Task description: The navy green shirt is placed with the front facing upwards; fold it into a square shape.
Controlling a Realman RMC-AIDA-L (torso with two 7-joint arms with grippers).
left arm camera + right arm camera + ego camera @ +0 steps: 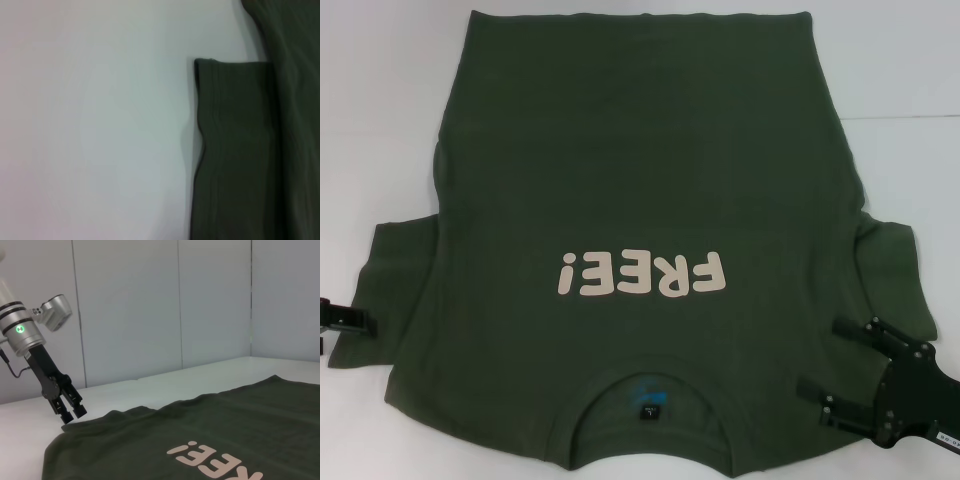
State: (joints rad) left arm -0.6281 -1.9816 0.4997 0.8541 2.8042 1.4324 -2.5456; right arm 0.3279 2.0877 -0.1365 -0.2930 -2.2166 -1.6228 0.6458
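In the head view we see the navy green shirt (630, 190) spread flat on the white table (380, 100), front up, its collar (648, 385) nearest us and its hem at the far side. The cream "FREE!" lettering (642, 272) reads upside down from here. Our left gripper (342, 318) sits at the picture's left edge, just beside the outer edge of the left sleeve (395, 300); only a small part of it shows, so we cannot tell its finger state from this view. Our right gripper (830, 370) reaches in from the lower right corner, low over the shirt's right shoulder area, its two fingers (850, 328) spread apart and pointing toward the lettering. Bare table lies on both sides of the shirt's body.

In the left wrist view we look down on the sleeve's stitched hem edge (207, 145), with the shirt body beside it and open white table filling the rest.

In the right wrist view we see across the shirt to the left gripper (70, 412), its arm angled steeply down, fingertips apart and just above or touching the sleeve edge; we cannot tell which. A pale wall (150, 305) stands behind.
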